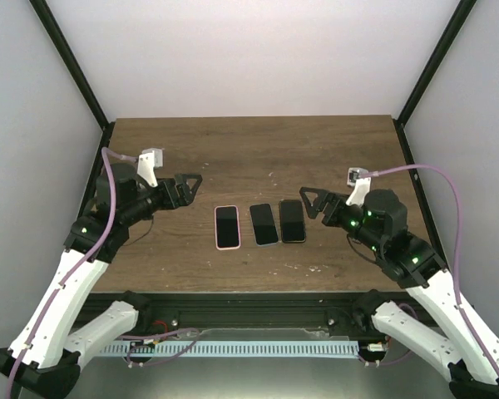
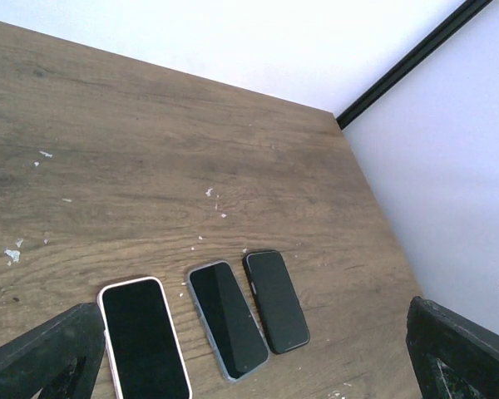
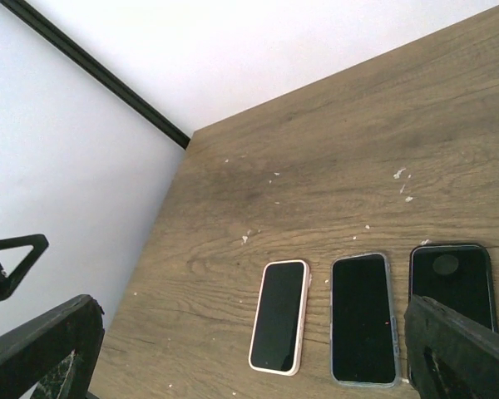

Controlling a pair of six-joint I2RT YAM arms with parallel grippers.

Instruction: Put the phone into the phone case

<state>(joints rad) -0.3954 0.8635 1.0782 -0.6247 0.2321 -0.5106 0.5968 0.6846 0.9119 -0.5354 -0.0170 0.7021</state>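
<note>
**Gripper state.** The left gripper [image 1: 189, 189] and the right gripper [image 1: 307, 202] both stand with jaws wide apart. Neither holds anything. Both face inward across the counter [image 1: 274, 150] toward each other.

**Location of the work items.** Three flat items lie in a row between the two grippers, screens or openings up, close together but apart.
- The pink-edged phone [image 1: 226, 226] lies nearest the left gripper, ahead of its open jaws and slightly to the near side.
- The grey-edged phone [image 1: 264, 224] lies in the middle.
- The dark case [image 1: 292, 220] lies just beside the right gripper's fingertips.

In the right wrist view the dark item [image 3: 451, 283] shows a round mark on its face. This suggests an empty case seen from inside, but that cannot be confirmed.

**Governing relation.** All three long axes run parallel, from the arm bases toward the far edge. Each gripper therefore approaches an item's long side, not its short end. The right gripper is nearer to the case. The left gripper is nearer to the pink-edged phone, with a gap of bare counter between them.

**Clearance.** Bare counter extends well beyond the row toward the far edge, and to the outer side of each gripper. The near edge lies closer to the row than the far edge does. The narrow gaps between the items leave little room for a fingertip.
</note>
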